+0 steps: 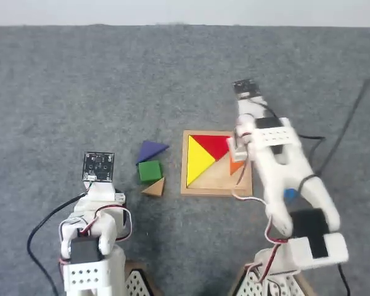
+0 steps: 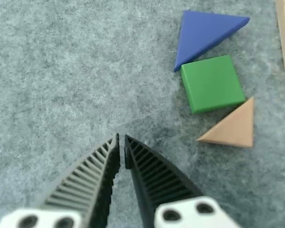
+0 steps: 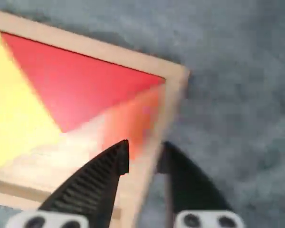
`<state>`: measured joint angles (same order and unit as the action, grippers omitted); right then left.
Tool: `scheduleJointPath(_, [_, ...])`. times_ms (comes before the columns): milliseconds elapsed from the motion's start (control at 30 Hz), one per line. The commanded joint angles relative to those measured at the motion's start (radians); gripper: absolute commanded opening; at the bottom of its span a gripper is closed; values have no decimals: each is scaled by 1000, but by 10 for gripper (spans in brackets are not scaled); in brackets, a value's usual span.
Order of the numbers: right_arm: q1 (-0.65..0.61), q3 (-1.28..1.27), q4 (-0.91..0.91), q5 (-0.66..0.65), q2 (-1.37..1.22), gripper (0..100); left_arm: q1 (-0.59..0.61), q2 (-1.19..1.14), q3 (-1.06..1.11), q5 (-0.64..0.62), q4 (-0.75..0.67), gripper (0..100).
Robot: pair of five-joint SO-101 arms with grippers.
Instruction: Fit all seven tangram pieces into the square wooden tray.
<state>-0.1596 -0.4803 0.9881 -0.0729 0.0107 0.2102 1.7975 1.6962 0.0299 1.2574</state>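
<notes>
**Right hand at the tray's rim, left hand closed over the worktop**

The right hand (image 3: 143,151) hung low over the far right corner of the square wooden tray (image 1: 185,165), its fingers parted a little. One fingertip sat above the inside of the tray and the other above the outside, with the rim running under the gap. It gripped nothing. Just ahead of it an orange piece (image 3: 135,121) lay in the tray against that rim, touching the red triangle (image 3: 80,80). The red triangle filled the far part of the tray, and the yellow triangle (image 1: 198,160) lay edge to edge with it along the left side. The near part of the tray showed bare wood.

The left hand (image 2: 122,139) had its fingers pressed almost together, with only a slit between them and nothing held, above the grey worktop (image 1: 80,80). Three pieces lay on the worktop, left of the tray and apart from it. These were a blue triangle (image 2: 204,33), a green square (image 2: 212,83) touching it, and a tan triangle (image 2: 233,129) just beside the square.
</notes>
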Motion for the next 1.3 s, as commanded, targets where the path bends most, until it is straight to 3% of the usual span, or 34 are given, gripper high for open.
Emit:
scheduleJointPath(0, [166, -28, 25, -12, 186, 15, 2, 18, -13, -17, 3, 18])
scheduleJointPath(100, [245, -130, 22, -37, 318, 16, 2, 18, -13, -17, 3, 18])
scheduleJointPath(333, [266, -374, 30, -97, 510, 20, 2, 18, -13, -17, 3, 18])
scheduleJointPath(633, [274, -463, -51, -18, 484, 17, 2, 18, -13, -17, 3, 18])
scheduleJointPath(900, [277, -608, -246, -12, 486, 16, 2, 18, -13, -17, 3, 18])
scheduleJointPath(1267, [269, -651, -314, -12, 486, 16, -46, 18, -15, -18, 3, 17])
